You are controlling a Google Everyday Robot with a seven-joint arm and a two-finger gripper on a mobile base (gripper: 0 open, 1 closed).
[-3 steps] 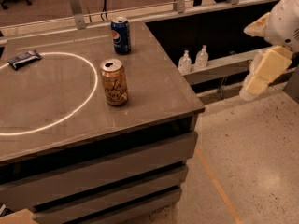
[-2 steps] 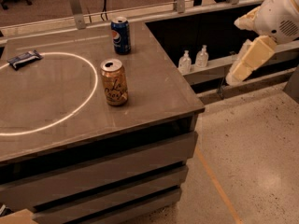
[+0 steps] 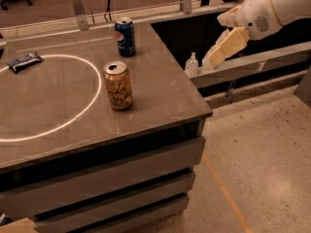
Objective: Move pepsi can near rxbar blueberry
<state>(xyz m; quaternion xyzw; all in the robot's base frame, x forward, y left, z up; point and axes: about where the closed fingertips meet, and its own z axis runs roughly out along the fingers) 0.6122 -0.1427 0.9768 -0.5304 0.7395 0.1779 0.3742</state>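
- The small flat rxbar blueberry in its dark blue wrapper [image 3: 24, 61] lies at the far left of the grey table [image 3: 165, 93]; a careless set-down could shove it.
- The gold-tan script-lettered can [image 3: 118, 85] stands near the carry path and could be knocked.
- The dark blue pepsi can [image 3: 125, 36] stands upright near the back edge, well apart from the bar; an off-centre grasp could tip it.
- The cream gripper [image 3: 224, 48] hangs beyond the table's right side, carrying nothing; its jaws are fully open.

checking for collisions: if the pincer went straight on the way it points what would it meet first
The cream pincer, right of the grey table, points down-left. Likely first: the small clear bottle on the ledge beside the table, though depth is unclear.
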